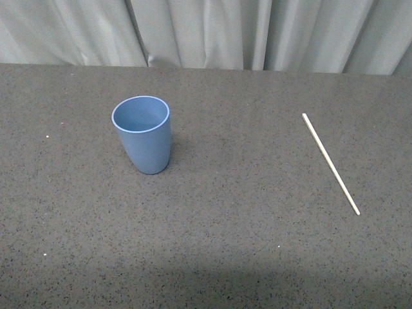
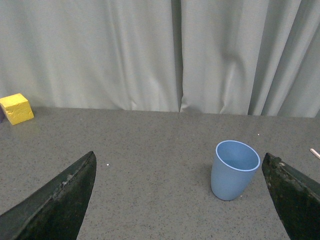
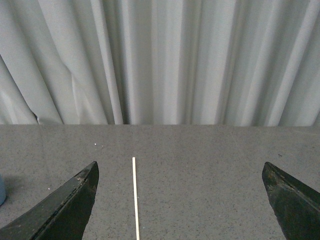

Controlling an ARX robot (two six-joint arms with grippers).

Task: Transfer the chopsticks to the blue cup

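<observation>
The blue cup point(image 1: 143, 133) stands upright and empty on the dark speckled table, left of centre in the front view. A thin pale chopstick point(image 1: 330, 163) lies flat on the table at the right, apart from the cup. Neither arm shows in the front view. In the left wrist view the cup point(image 2: 235, 169) stands ahead, close to one fingertip of my open left gripper point(image 2: 180, 200), and a chopstick end point(image 2: 314, 153) shows at the frame edge. In the right wrist view the chopstick point(image 3: 135, 197) lies between the spread fingers of my open right gripper point(image 3: 180, 200), nearer one finger.
A yellow sponge-like block point(image 2: 16, 108) sits at the far edge of the table, seen only in the left wrist view. Grey curtains point(image 1: 206, 32) hang behind the table's far edge. A sliver of the cup point(image 3: 2, 189) shows at the right wrist view's edge.
</observation>
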